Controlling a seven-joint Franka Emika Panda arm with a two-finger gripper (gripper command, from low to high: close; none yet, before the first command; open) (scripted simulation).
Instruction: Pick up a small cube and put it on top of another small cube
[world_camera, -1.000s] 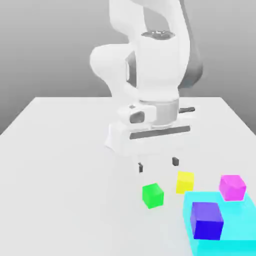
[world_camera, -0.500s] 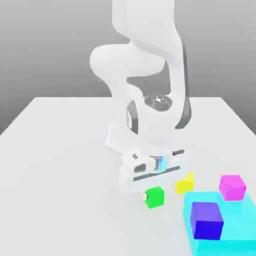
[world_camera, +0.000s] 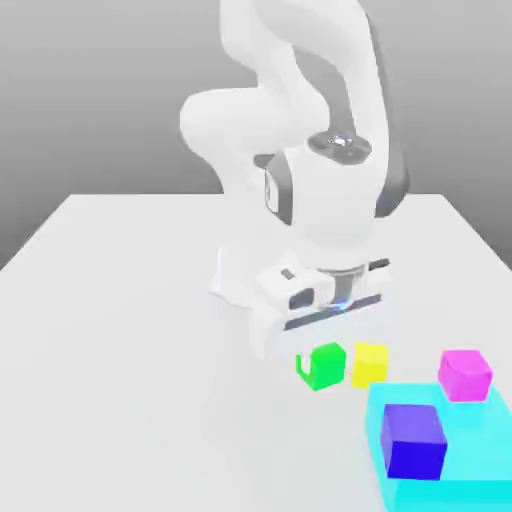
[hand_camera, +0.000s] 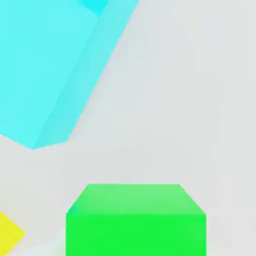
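Observation:
The small bright green cube (world_camera: 324, 366) sits right under my hand, with my gripper (world_camera: 320, 358) shut on it. In the exterior view it is level with the yellow cube (world_camera: 370, 363) and just to its left, a narrow gap between them. I cannot tell whether the green cube is clear of the table. In the hand view the green cube (hand_camera: 135, 220) is very close, and a corner of the yellow cube (hand_camera: 7, 235) shows beside it.
A flat cyan block (world_camera: 480, 440) lies at the exterior view's lower right with a larger blue cube (world_camera: 413, 440) on it. A magenta cube (world_camera: 465, 374) stands at its far edge. The cyan block (hand_camera: 45, 65) also appears in the hand view. The arm's white base (world_camera: 240, 280) stands behind.
My hand came down over the green cube and its fingers closed on it. The cube has since shifted with the hand toward the yellow cube.

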